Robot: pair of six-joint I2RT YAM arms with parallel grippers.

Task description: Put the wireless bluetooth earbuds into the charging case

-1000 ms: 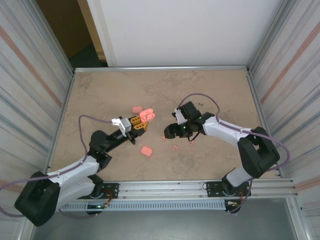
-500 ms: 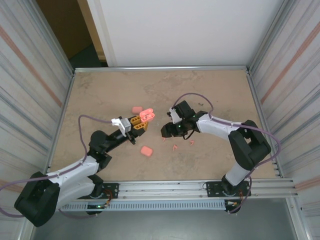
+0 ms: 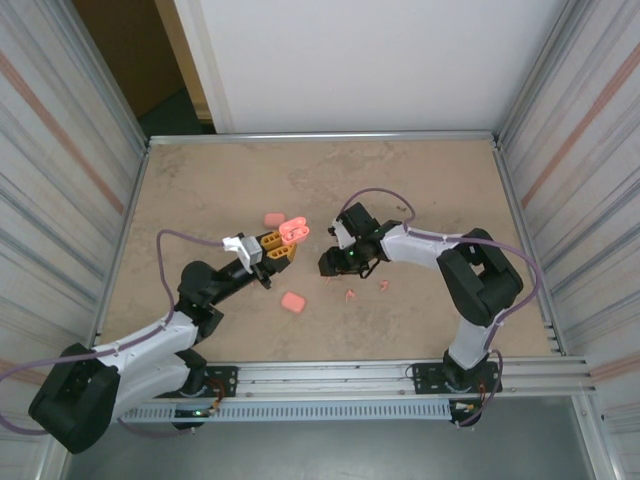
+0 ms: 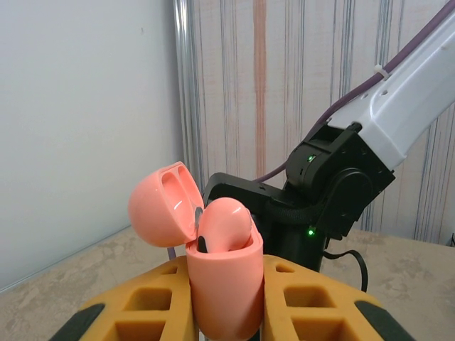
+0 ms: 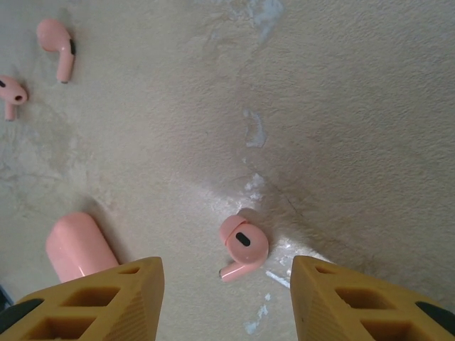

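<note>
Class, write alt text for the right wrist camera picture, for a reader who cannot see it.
A pink earbud lies on the beige table between the right hand's open yellow fingers, untouched. A closed pink case lies at lower left, and two more earbuds lie at upper left.

The charging case (image 4: 224, 284) stands upright between the fingers of the left gripper (image 4: 226, 312). Its lid (image 4: 160, 206) is tipped back to the left, and 1 earbud (image 4: 226, 222) sits in it. On the table (image 3: 200, 180), a second case (image 3: 273, 219) lies just behind that gripper and a third case (image 3: 293, 301) lies in front of it. To the right, the right gripper (image 5: 226, 280) hangs over a loose earbud (image 5: 242, 247) that lies between its fingers, touching neither.
</note>
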